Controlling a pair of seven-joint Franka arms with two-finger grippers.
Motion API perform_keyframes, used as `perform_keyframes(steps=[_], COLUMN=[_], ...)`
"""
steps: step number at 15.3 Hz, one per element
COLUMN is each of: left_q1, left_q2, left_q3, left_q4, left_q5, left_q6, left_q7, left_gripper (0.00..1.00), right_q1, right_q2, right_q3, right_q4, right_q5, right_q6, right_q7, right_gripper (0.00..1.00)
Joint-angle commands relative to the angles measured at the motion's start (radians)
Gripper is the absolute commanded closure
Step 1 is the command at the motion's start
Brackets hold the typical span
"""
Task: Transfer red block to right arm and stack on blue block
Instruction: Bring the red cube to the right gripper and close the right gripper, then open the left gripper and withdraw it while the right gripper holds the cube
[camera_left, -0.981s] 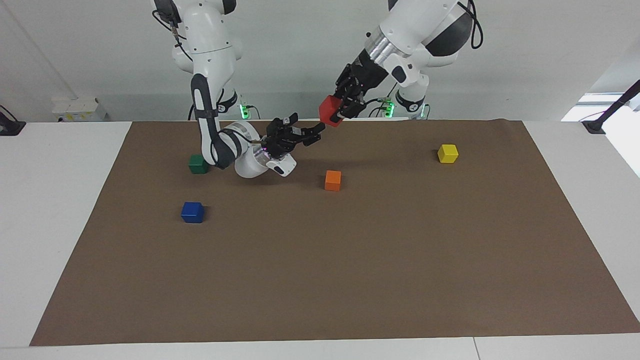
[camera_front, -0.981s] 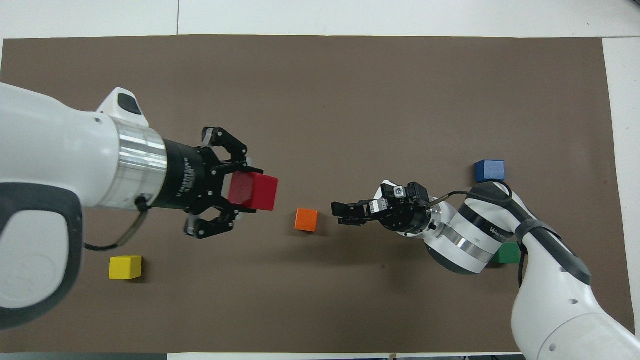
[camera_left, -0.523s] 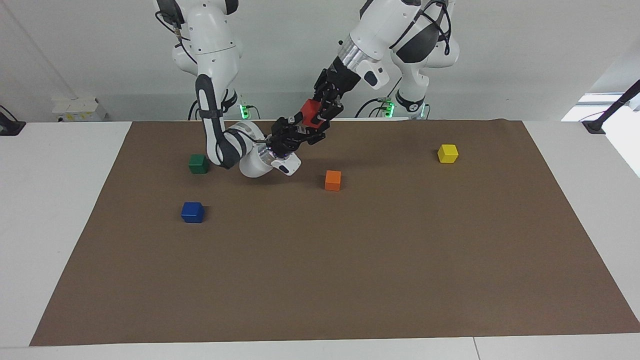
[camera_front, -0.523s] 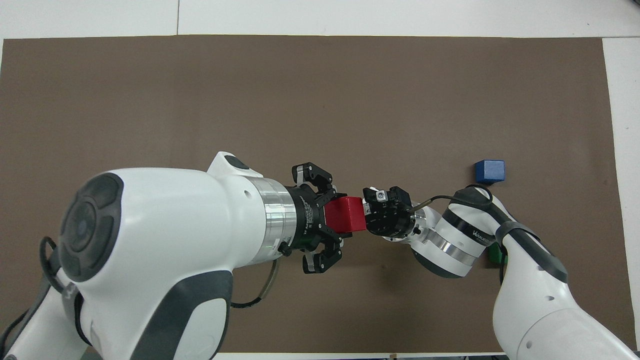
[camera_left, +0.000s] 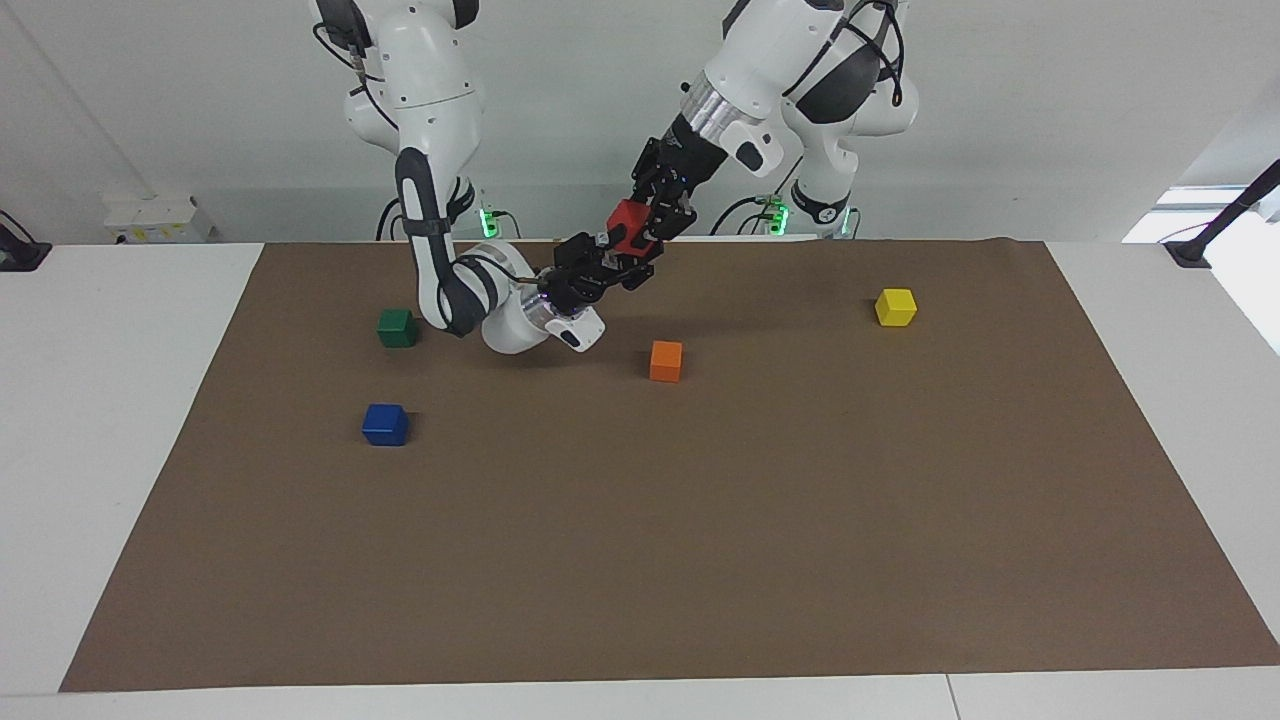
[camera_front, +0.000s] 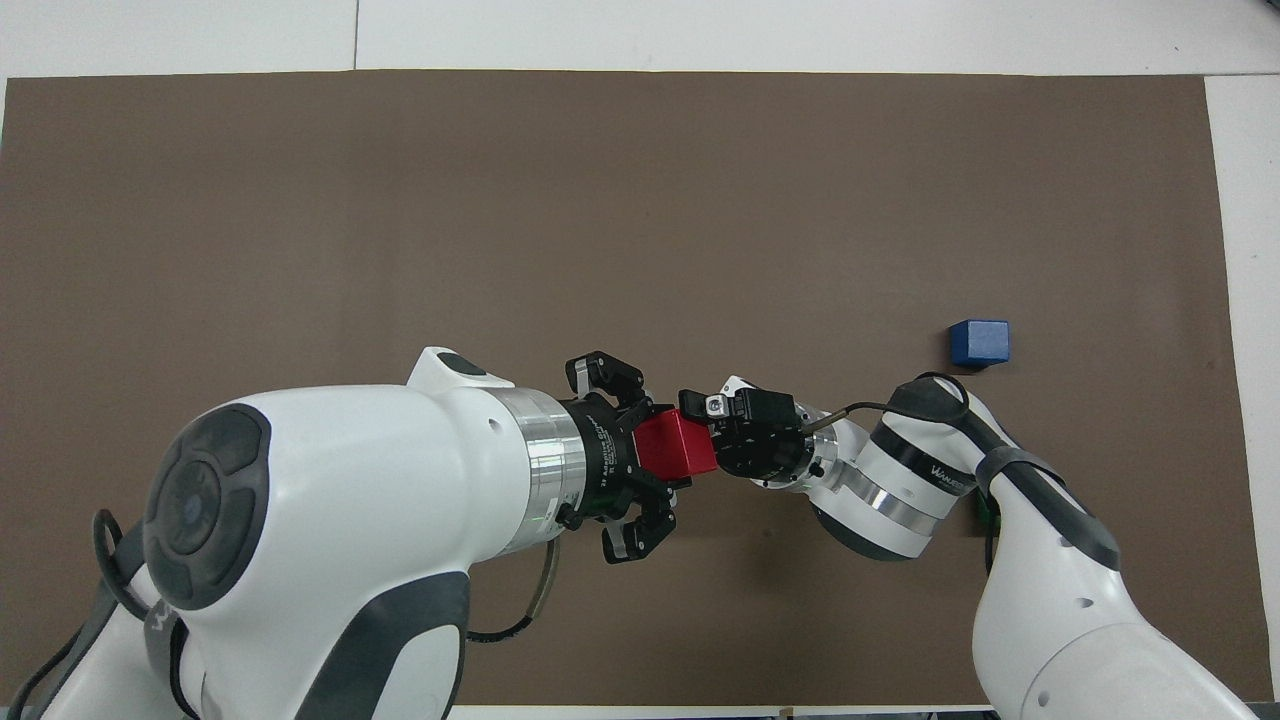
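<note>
I hold the red block (camera_left: 628, 221) up in the air, pinched in my left gripper (camera_left: 645, 222), above the brown mat (camera_left: 700, 500) well out from the table edge where my bases stand and about midway along that edge. My left arm (camera_left: 790, 50) slopes down to it from its base. My right gripper (camera_left: 615, 262) comes up to the same cube from the right arm's side, and its black fingers (camera_front: 700, 403) lie against the block's free face, so both pincers meet at the cube. From above, the block (camera_front: 676, 445) sits directly between the two wrists. I cannot tell whether my right fingers have pressed onto the cube or are only spread around it. My right arm (camera_left: 430, 150) bends low over the mat, its forearm passing just above the green block (camera_left: 397, 327). The blue block (camera_left: 385, 424) rests on the mat toward the right arm's end of the table, farther from my bases than the green one and well apart from both grippers. The orange block (camera_left: 666, 360) lies on the mat near the middle, about as far from my bases as the held cube, and the arms hide it in the overhead view. The yellow block (camera_left: 895, 306) sits alone toward the left arm's end.
</note>
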Motion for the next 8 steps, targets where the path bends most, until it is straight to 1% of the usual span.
perform_keyframes(steps=[1,5,6,7,8], left_q1=[0.005,0.008,0.006,0.009,0.011], left_q2=[-0.034,-0.034,-0.031,-0.031,-0.031], left_q3=[0.009,0.010,0.012,0.013,0.013], left_q4=[-0.029,-0.028,-0.022,-0.019,-0.019], left_q5=[-0.020,-0.018,-0.012,-0.009,-0.006], left_q6=[0.000,0.000,0.001,-0.002,-0.003], left_q7=[-0.020,-0.011,-0.006,-0.016,-0.010], left_gripper=[1.00,1.00,0.04,0.00,0.00], right_q1=[0.006,0.008,0.008,0.008,0.006], right_q2=[-0.003,-0.006,-0.006,-0.006,-0.006], right_q3=[0.004,0.004,0.004,0.004,0.002], right_q4=[0.002,0.002,0.003,0.003,0.003], right_q5=[0.006,0.006,0.006,0.006,0.006], right_q6=[0.023,0.025,0.025,0.025,0.023], right_q7=[-0.041,-0.045,-0.047,-0.047,-0.047], right_gripper=[1.00,1.00,1.00,1.00,1.00])
